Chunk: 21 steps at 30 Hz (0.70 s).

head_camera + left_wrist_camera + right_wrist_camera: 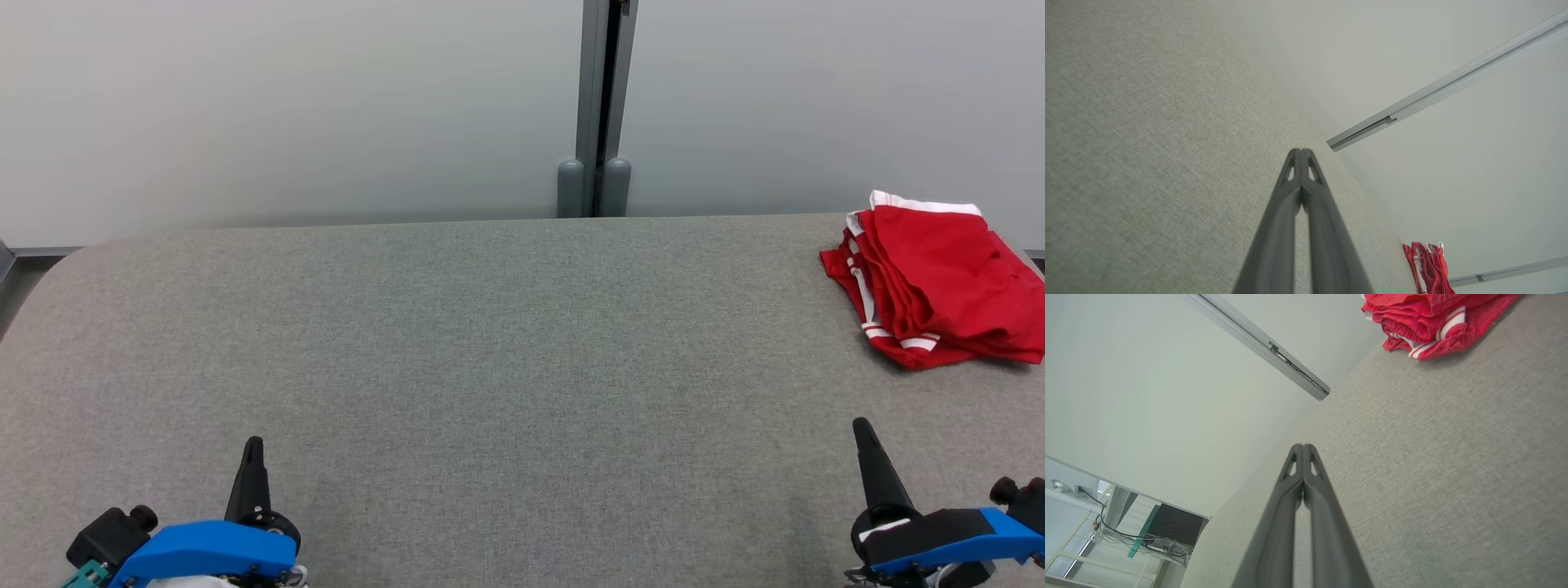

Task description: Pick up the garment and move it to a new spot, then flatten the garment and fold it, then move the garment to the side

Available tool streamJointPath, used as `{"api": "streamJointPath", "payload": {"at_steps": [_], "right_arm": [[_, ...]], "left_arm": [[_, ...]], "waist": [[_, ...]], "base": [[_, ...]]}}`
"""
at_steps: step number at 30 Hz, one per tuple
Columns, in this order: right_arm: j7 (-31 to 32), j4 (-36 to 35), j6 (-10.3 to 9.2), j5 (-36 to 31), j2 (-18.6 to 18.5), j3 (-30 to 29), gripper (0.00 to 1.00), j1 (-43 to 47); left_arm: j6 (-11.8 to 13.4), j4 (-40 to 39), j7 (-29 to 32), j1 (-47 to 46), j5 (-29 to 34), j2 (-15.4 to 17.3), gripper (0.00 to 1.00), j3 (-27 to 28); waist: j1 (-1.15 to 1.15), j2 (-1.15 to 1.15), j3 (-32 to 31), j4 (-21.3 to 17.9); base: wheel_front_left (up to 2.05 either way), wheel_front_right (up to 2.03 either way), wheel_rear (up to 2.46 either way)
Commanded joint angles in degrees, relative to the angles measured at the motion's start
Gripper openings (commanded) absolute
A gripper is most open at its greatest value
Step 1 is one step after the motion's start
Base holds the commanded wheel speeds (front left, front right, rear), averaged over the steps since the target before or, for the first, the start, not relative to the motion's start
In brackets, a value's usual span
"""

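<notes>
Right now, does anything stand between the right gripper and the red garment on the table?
Nothing visible does. The right gripper is shut near the front of the table, the red garment lies folded ahead of it by the far right corner, and bare grey surface runs between them.

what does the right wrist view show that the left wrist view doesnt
Right wrist view, not the left: the right gripper, fingers shut, and a dark box with cables past the table's edge at lower left.
Left wrist view, not the right: the left gripper, fingers shut, and a second wall rail low at the right.
Both: the red garment with white stripes lying on the grey table, near in the right wrist view, small in the left; the pale wall and a metal rail on it.
</notes>
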Motion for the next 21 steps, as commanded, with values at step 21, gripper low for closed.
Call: {"api": "streamJointPath", "payload": {"at_steps": [21], "right_arm": [[2.29, -0.59, 0.02, 14.41, -0.52, -0.32, 0.00, -2.61]], "left_arm": [[-0.49, -3.47, 3.69, -2.00, -13.10, -0.19, 0.00, 2.16]], "waist": [[0.00, 0.00, 0.07, -0.20]], "base": [[0.00, 0.00, 0.00]]}}
